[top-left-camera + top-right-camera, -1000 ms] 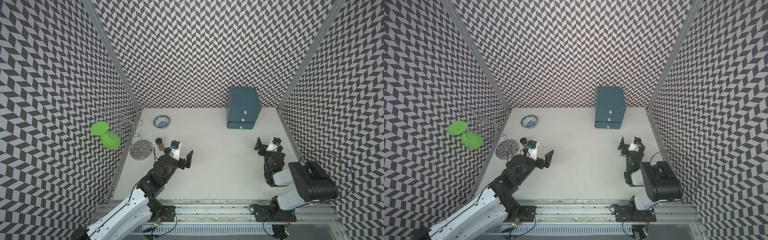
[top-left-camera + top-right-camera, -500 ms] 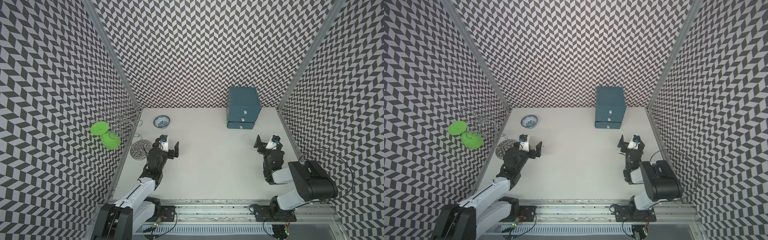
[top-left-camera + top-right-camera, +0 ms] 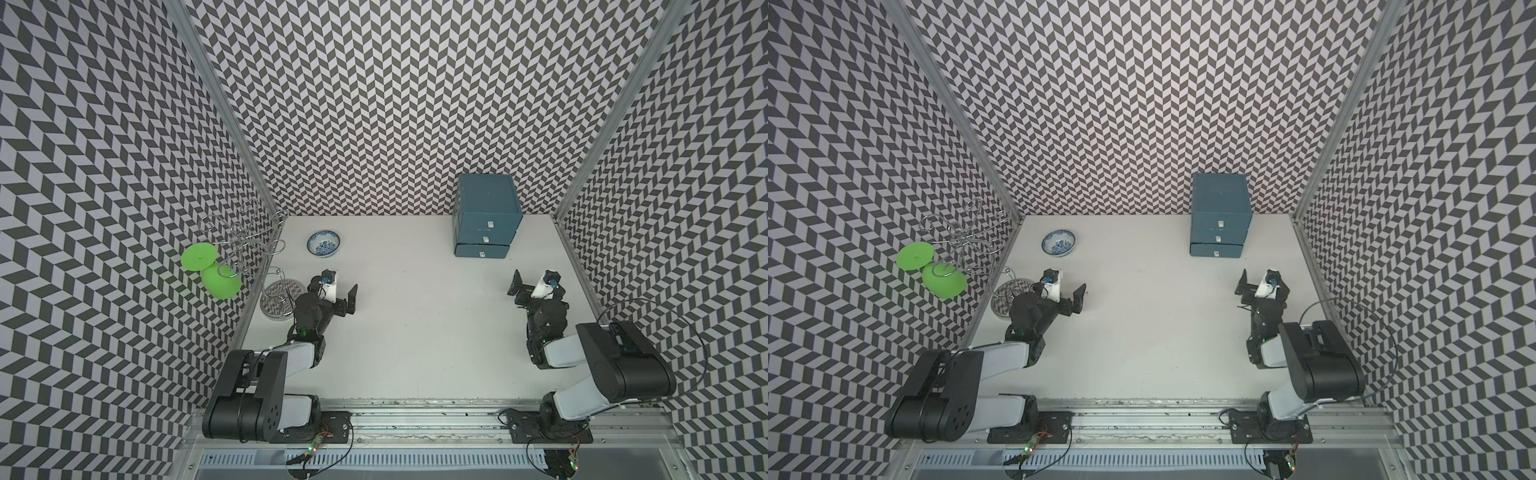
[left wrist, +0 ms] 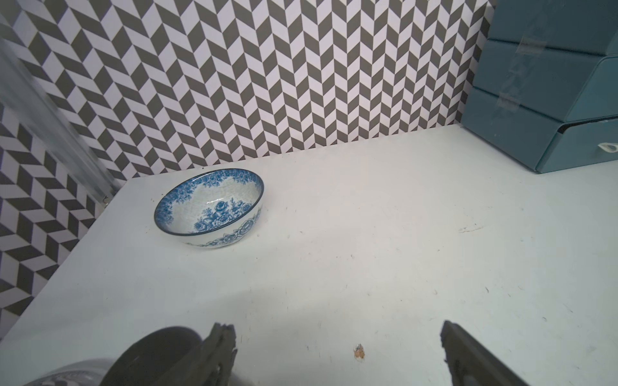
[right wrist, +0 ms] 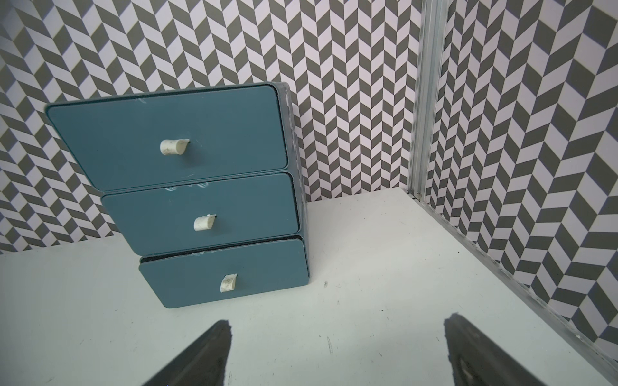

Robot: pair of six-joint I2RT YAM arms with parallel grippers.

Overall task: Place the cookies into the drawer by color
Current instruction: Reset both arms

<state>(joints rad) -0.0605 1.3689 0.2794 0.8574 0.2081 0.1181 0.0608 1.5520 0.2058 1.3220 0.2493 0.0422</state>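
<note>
Since no packet shows on the worktop point(image 3: 415, 332) in any view, I judge that the cookies are already inside the drawer unit point(image 3: 486, 208). None of its three fronts is open far enough to confirm that, or to check the sorting by colour. That unit stands at the back of the worktop, against the rear wall, on the right arm's side. Its top and middle fronts sit flush, while the bottom drawer point(image 5: 227, 270) juts forward a little, with a dark slit above it.

Both pairs of jaws are wide apart and hold nothing. The left jaws are held well above bare worktop and face the blue-patterned bowl point(image 4: 209, 207), well apart from it. The right jaws point at the drawer fronts without touching them.

Several things could go wrong from here:
- **Bottom drawer:** if left ajar, it could catch an arm passing close by. A push to shut it could instead slide the whole unit back if it is light.
- **Handles:** the small pale handles point(image 5: 174, 147) give wide jaws little to close on, so a pull could slip off.
- **Left side:** a dark round object point(image 4: 157, 351) lies right beside one finger point(image 4: 222, 341), too close to identify. The wire rack's metal base point(image 3: 276, 297) is also near the left arm. A careless swing there could knock either over.
</note>
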